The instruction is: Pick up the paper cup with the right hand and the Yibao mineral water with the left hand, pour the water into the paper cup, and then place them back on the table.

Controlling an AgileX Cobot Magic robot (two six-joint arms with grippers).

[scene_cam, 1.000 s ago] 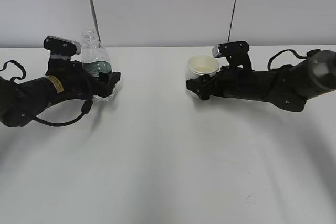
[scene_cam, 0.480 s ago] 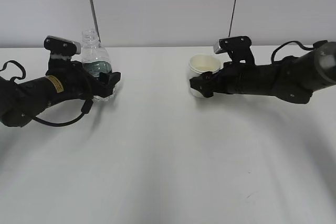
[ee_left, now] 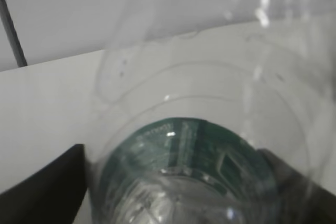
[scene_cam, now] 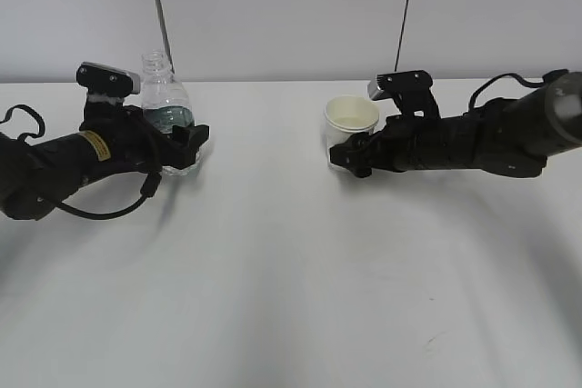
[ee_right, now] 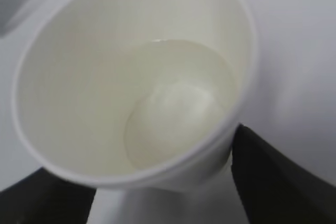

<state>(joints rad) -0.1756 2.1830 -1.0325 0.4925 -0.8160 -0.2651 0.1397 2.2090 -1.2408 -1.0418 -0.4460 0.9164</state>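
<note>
The Yibao mineral water (scene_cam: 164,97) stands uncapped on the table (scene_cam: 273,270) at the back left, its green label facing me. My left gripper (scene_cam: 179,141) lies low on the table, its fingers against both sides of the bottle's lower body. In the left wrist view the bottle (ee_left: 184,150) fills the frame, with a dark finger (ee_left: 47,182) at its left edge. The paper cup (scene_cam: 352,117) stands right of centre. My right gripper (scene_cam: 344,154) reaches in from the right with a finger on each side of it. The cup (ee_right: 105,77) holds a little clear liquid, and one finger (ee_right: 273,177) touches its wall.
Two thin dark rods rise against the back wall, one behind the bottle (scene_cam: 156,2) and one behind the cup (scene_cam: 406,2). Loose black cables (scene_cam: 109,211) loop off the left arm and over the right arm (scene_cam: 496,93). White tabletop stretches across the whole front.
The right arm rose a little, then settled lower, and its fingers drew in closer around the cup. The left arm and the bottle have not moved.
</note>
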